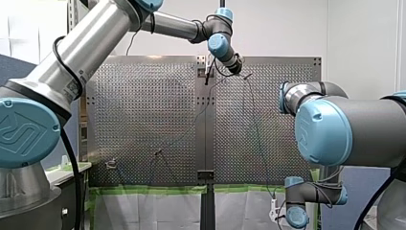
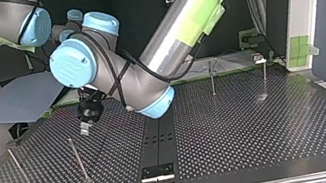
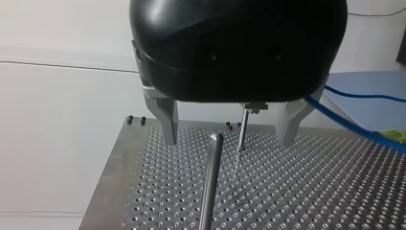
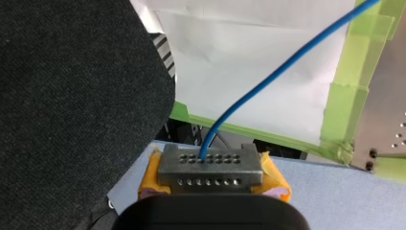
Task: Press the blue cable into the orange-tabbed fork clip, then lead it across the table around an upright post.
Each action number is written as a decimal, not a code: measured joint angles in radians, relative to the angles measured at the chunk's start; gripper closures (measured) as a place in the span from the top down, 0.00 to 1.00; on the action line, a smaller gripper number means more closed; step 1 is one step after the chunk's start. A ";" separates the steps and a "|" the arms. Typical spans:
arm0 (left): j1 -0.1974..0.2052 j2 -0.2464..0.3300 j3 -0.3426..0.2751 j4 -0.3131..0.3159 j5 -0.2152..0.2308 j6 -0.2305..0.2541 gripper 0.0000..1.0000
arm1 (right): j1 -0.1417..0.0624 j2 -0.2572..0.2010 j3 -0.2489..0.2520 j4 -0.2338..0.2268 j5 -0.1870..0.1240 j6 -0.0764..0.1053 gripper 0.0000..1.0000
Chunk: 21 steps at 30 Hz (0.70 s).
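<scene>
Progress looks slight: neither step of the task shows as done.

Left gripper (image 3: pixel 229 141) hangs over the far part of the table (image 2: pixel 258 125). Its 2 metal fingers are spread wide and hold nothing. 1 post (image 3: pixel 210 187) stands just ahead of the gap between them, with a far post (image 3: pixel 242 134) beyond it. The cable (image 3: pixel 356 128) passes beside this gripper, and I cannot say whether it touches the finger on that side. It wraps no post that I can see.

Right gripper (image 4: pixel 210 167) sits low, off the table's near edge in the front view and well apart from the left one. Its yellow-padded fingers are pressed together on the cable, which rises out of them and runs off over the green tape (image 4: pixel 356 72). So the cable is in hand, but by my reckoning the push into the clip and the run round a post are both left to do.

The orange-tabbed clip is the hard part: I find nothing I can call it. A fitting (image 1: pixel 111 164) at the front view's lower left, seen again at the top view's right, is too small to name. In the front view the cable is only a thin dark line. In the top view the left arm's bulk covers the table's middle, and the right gripper is out of sight.
</scene>
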 joint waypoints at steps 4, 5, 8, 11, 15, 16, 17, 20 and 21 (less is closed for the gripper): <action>0.000 0.000 0.000 0.000 -0.001 0.000 1.00 | 0.002 0.000 0.000 0.003 0.000 0.000 0.00; 0.000 0.000 0.000 0.000 -0.001 -0.001 1.00 | 0.003 0.000 0.000 0.004 0.000 0.000 0.00; 0.001 0.000 0.000 0.000 -0.002 -0.002 1.00 | 0.004 0.000 0.000 0.004 0.000 0.000 0.00; 0.001 0.000 0.000 0.000 -0.005 -0.009 1.00 | 0.005 0.000 0.000 0.004 0.001 0.000 0.00; 0.000 0.000 0.000 0.000 -0.032 -0.028 1.00 | 0.006 0.000 0.000 0.004 0.001 0.000 0.00; 0.000 0.000 0.000 0.000 -0.040 -0.031 1.00 | 0.006 0.000 0.000 0.004 0.001 0.000 0.00; 0.000 0.000 0.000 0.000 -0.048 -0.033 1.00 | 0.006 0.000 0.000 0.004 0.001 0.000 0.00; -0.001 0.000 0.000 0.000 -0.078 -0.037 1.00 | 0.006 0.000 0.000 0.004 0.001 0.000 0.00; -0.002 0.000 0.000 0.000 -0.091 -0.039 1.00 | 0.007 0.000 0.000 0.004 0.001 0.000 0.00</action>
